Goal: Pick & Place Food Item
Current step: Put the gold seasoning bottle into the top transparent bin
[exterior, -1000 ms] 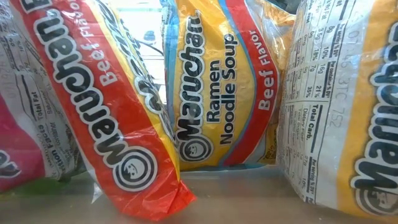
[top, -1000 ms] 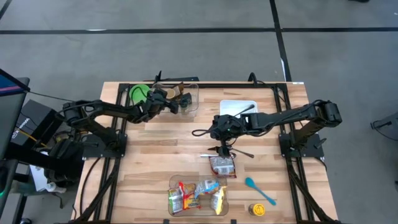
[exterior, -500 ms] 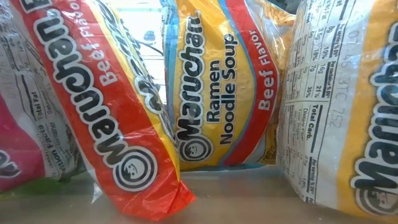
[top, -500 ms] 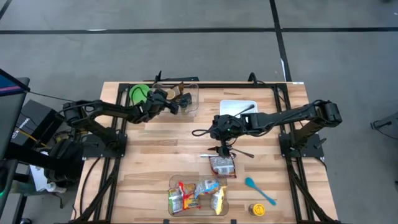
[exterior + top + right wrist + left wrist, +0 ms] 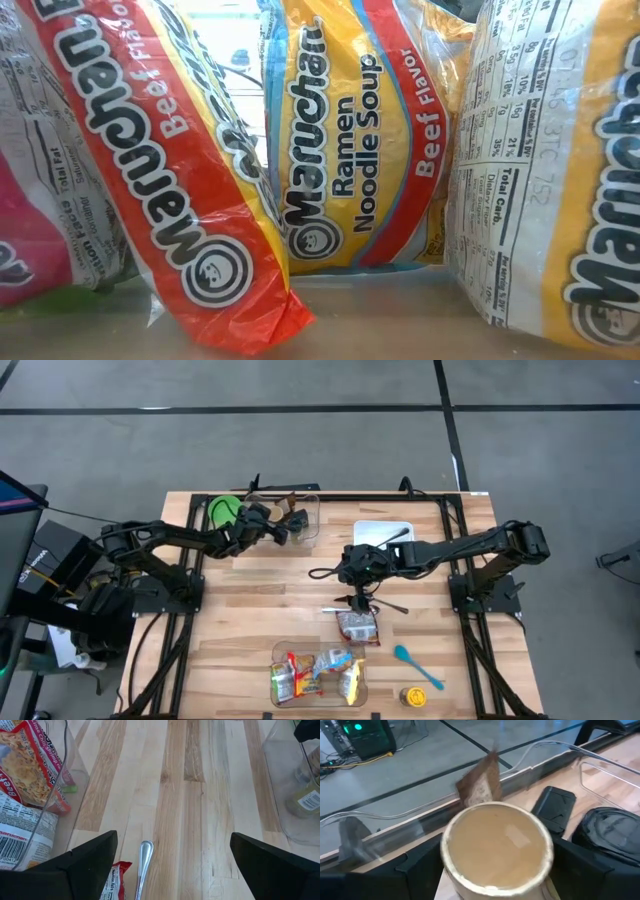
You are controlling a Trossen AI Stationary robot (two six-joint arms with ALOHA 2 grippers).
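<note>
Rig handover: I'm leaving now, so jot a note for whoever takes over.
Left gripper: over the far clear bin, a round jar between its fingers; grip unclear.
Right gripper: open, empty, above the loose ramen packet and a metal spoon at mid-table.
Near bin holds more ramen packets.
Done: jar brought to far bin.
Left: pick and place the loose packet.
</note>
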